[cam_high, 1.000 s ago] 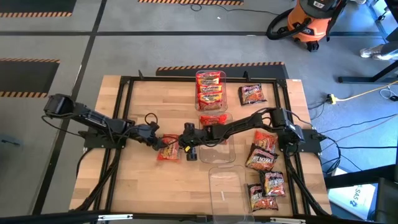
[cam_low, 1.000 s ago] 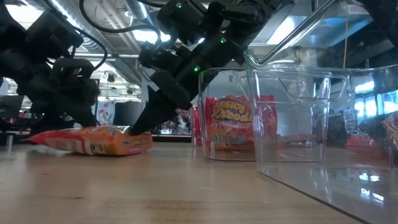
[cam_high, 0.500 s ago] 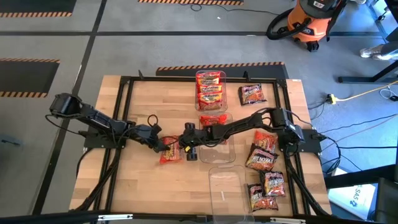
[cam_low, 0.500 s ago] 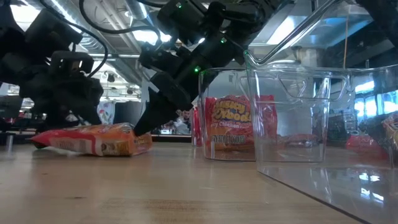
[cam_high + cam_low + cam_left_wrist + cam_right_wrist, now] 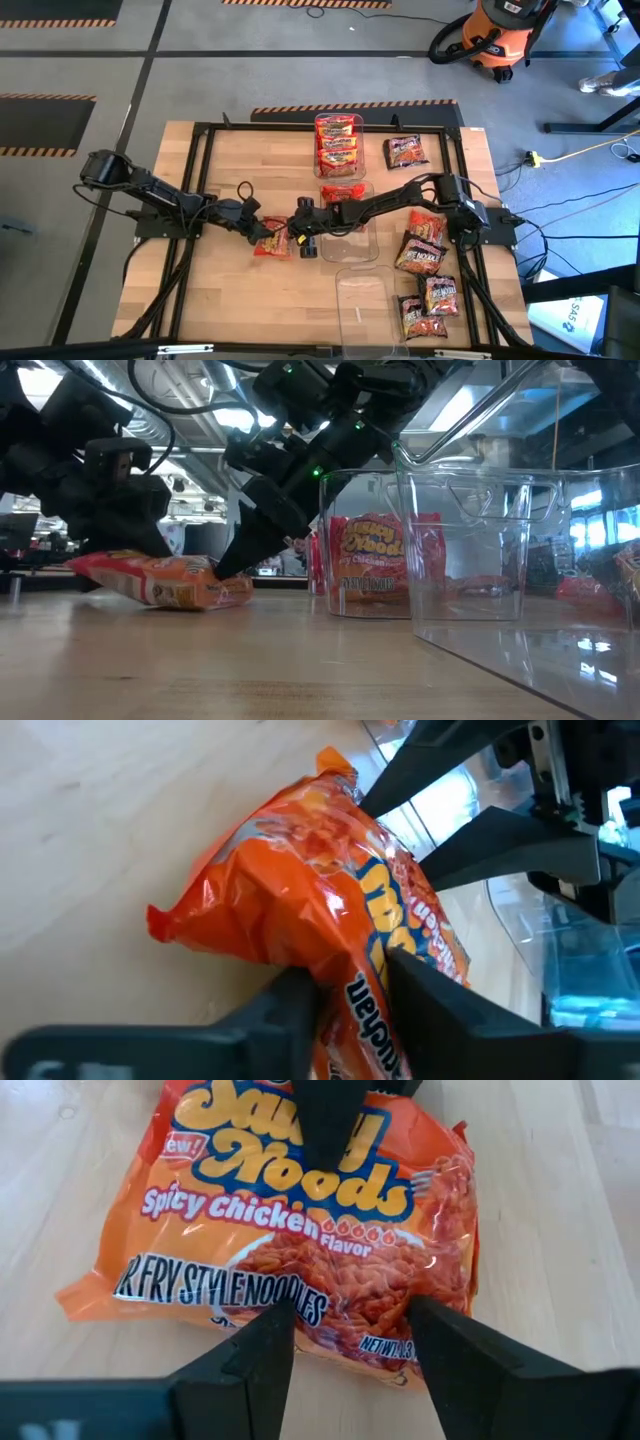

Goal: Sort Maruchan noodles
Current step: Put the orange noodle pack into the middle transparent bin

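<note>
An orange Maruchan noodle packet lies left of the table's middle, between my two grippers. My left gripper comes from the table's left and is shut on the packet's left end. My right gripper reaches in from the right and stands open, its fingers spread over the packet's right end. Red-yellow packets fill a clear bin at the far middle. Dark packets lie loose at the right. My left gripper pinches the packet's left end between its two fingers, slanting down from the table's left. That end is raised off the wood, while the packet's right end rests on the table. Whether my right gripper touches the packet, I cannot tell.
A clear bin with a red packet stands just right of my right gripper. Another clear bin stands near the front edge. More dark packets lie at the far right and near right. Bare wood shows at the near left.
My left gripper has moved up and shut on the orange packet's left end. That end has lifted off the table and the packet now tilts, its right end staying down. My right gripper has kept still.
</note>
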`<state>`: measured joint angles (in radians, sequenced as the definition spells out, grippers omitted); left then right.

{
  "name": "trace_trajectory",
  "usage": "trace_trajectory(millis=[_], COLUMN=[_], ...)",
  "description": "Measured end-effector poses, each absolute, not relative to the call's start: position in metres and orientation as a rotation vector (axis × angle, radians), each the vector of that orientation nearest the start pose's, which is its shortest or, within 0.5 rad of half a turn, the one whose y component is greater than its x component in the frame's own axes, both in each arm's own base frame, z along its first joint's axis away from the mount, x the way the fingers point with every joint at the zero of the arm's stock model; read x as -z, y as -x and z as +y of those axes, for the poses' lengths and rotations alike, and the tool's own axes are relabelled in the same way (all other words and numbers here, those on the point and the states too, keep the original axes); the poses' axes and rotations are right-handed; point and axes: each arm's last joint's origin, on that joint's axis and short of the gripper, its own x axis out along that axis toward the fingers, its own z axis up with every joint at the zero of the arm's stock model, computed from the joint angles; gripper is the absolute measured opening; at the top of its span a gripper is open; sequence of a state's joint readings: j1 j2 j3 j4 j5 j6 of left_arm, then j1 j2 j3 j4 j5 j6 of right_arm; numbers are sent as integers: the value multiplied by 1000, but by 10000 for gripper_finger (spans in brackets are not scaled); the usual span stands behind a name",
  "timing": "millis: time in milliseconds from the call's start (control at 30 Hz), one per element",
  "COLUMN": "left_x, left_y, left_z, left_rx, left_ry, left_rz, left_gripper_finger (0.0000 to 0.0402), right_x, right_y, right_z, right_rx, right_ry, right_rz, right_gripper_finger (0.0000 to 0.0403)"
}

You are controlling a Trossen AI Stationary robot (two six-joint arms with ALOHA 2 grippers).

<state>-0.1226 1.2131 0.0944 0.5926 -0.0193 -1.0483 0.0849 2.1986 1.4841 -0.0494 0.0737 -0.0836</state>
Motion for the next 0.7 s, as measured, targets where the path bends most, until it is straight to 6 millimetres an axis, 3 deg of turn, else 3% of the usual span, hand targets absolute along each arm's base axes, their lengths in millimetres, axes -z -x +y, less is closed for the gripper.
trace_trajectory(millis=[200,333,467,700], left_x=[-109,-110,-111,-121], left_y=[-171,-172,-173,-179], left_z=[-20,-20,-21,-23], left_rx=[-161,-139,-93,3], left_ry=[894,826,754,537], left_rz=[524,519,522,502], left_gripper_finger=[21,12,8,5], right_x=[-136,-147,-180,-237], right_y=[-467,-464,-455,-422], right_z=[37,37,39,47], right_rx=[-17,-9,-10,-45], right_ry=[151,138,125,133], right_rz=[766,767,742,782], right_gripper_finger=[188,188,188,188])
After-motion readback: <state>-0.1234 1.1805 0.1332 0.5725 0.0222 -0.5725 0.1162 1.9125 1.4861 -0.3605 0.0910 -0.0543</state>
